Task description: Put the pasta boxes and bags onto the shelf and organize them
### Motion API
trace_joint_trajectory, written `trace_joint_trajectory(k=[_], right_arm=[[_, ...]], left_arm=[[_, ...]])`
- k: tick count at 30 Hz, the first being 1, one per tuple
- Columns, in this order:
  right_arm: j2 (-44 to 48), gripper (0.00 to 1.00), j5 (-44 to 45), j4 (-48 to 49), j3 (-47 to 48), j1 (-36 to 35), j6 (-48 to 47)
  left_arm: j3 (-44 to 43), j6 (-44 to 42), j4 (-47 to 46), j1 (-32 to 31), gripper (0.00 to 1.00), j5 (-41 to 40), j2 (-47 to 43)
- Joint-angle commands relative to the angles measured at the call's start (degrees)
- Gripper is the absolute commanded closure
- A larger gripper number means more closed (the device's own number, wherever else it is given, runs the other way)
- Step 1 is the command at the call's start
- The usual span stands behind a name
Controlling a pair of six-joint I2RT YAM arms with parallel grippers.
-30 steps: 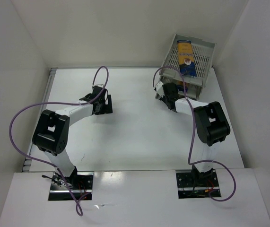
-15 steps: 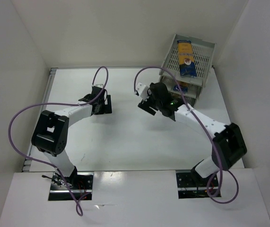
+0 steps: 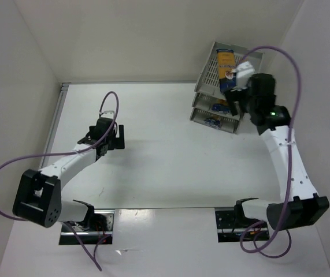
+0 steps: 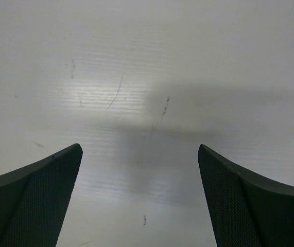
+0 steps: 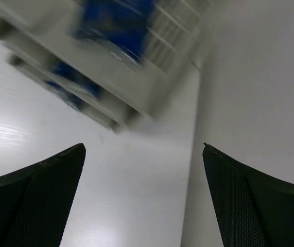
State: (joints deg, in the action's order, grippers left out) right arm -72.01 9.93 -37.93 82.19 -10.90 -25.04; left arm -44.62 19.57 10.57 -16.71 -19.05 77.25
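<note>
The shelf is a light grey three-tier tray at the back right of the table. One pasta packet lies on its top tier. Dark blue packet ends show in the middle tier and the bottom tier. My right gripper hangs raised at the shelf's right front corner, open and empty. In the right wrist view the right gripper frames bare table, with the blurred shelf and blue packet ends above. My left gripper stands open over the table at the left; the left wrist view shows the gripper empty.
White walls enclose the table on the left, back and right; the right wall is close beside my right gripper. Purple cables loop off both arms. Both arm bases sit at the near edge.
My right arm has swung from beside the shelf, out over the table, then up to the shelf's right corner, and its jaws have opened. The left arm has risen a little and moved slightly left.
</note>
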Motion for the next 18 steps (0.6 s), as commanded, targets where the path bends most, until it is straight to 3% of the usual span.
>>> trace_joint_trajectory(k=[1, 3, 7, 11, 14, 18], right_arm=[[5.63, 0.00, -1.50, -11.89, 1.23, 11.05, 5.78], [7.40, 0.00, -2.63, -14.79, -0.27, 16.23, 6.40], [8.81, 0.00, -7.46, -20.76, -3.69, 34.30, 6.41], [5.31, 0.00, -13.00, -27.45, -6.17, 47.06, 3.86], [2.05, 0.00, -19.22, -31.49, -6.78, 55.33, 2.46], [0.90, 0.00, -24.25, -34.05, -8.62, 57.92, 1.31]], left_arm=[[2.96, -0.07, -0.28, 2.11, 0.00, -0.64, -4.82], [3.74, -0.06, -0.28, 2.12, 0.00, 0.40, -7.99], [4.89, 0.47, -0.28, 2.74, 0.00, 1.03, -11.86], [8.23, 3.01, -1.52, 4.30, 0.00, 3.04, -16.50], [11.30, 3.29, -2.65, 9.13, 0.00, 9.72, -21.76], [16.92, 3.28, -6.16, 11.61, 0.00, 8.77, -32.75]])
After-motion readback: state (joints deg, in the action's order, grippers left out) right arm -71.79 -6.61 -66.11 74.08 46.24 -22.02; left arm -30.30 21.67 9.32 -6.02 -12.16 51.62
